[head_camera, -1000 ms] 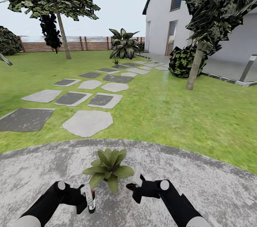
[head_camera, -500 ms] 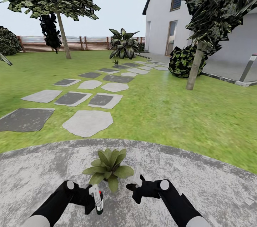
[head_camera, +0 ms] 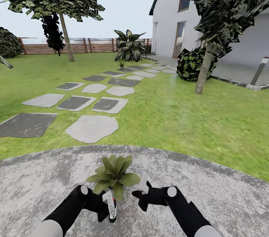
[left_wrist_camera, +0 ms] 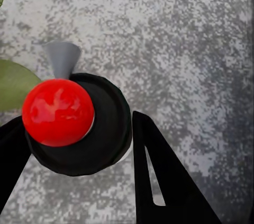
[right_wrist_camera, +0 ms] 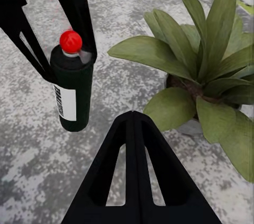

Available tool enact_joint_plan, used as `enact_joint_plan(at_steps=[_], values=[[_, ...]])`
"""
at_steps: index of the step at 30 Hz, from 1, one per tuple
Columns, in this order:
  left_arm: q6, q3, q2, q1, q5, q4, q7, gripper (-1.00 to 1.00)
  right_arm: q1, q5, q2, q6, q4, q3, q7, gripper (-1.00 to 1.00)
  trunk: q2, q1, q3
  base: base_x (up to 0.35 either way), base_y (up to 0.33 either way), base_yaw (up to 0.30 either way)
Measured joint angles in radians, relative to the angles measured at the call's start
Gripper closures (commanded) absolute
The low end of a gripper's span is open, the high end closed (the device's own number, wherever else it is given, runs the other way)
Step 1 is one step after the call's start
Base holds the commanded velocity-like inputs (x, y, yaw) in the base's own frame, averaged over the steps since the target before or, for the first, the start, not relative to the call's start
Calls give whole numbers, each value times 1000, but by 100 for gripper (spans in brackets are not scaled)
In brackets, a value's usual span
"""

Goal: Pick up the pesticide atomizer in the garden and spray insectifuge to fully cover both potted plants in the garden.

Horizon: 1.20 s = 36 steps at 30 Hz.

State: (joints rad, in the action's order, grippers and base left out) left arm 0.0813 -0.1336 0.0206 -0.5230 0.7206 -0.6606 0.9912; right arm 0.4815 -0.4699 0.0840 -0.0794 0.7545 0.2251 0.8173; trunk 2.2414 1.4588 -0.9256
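Jaws of the left gripper (right_wrist_camera: pixel 53 38) clamp the pesticide atomizer (right_wrist_camera: pixel 73 89) near its top, just left of the near potted plant (head_camera: pixel 114 175) on the patio (head_camera: pixel 224 192). The right gripper (head_camera: pixel 139 192) looks pinched together, empty. The bottle seems light, rigid and smooth — better gripped on its dark body, below the red tip (left_wrist_camera: pixel 58 112).

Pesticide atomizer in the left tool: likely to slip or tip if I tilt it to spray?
The pesticide atomizer looks rigid and smooth, so it might slip. The left tool grips near its top, so it may swing. It looks light.
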Motion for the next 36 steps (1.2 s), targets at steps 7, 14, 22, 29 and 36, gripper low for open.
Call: enact_joint_plan(at_steps=[7, 14, 22, 29, 36], values=[[3, -16, -33, -2, -1, 0, -3, 100, 0, 0, 1, 0, 2, 0, 1, 100, 0, 0, 0, 0, 0, 0], [45, -18, -50, -14, -1, -7, -3, 100, 0, 1, 3, 0, 10, 0, 1, 100, 0, 0, 0, 0, 0, 0], [54, -17, -73, -15, 87, -33, -1, 100, 0, 0, 15, 0, 16, 0, 1, 100, 0, 0, 0, 0, 0, 0], [54, -16, -86, -15, 92, -34, -2, 100, 0, 0, 20, 0, 15, 0, 1, 100, 0, 0, 0, 0, 0, 0], [54, -16, -100, -16, 90, -34, -1, 100, 0, 0, 20, 0, 15, 0, 1, 100, 0, 0, 0, 0, 0, 0]])
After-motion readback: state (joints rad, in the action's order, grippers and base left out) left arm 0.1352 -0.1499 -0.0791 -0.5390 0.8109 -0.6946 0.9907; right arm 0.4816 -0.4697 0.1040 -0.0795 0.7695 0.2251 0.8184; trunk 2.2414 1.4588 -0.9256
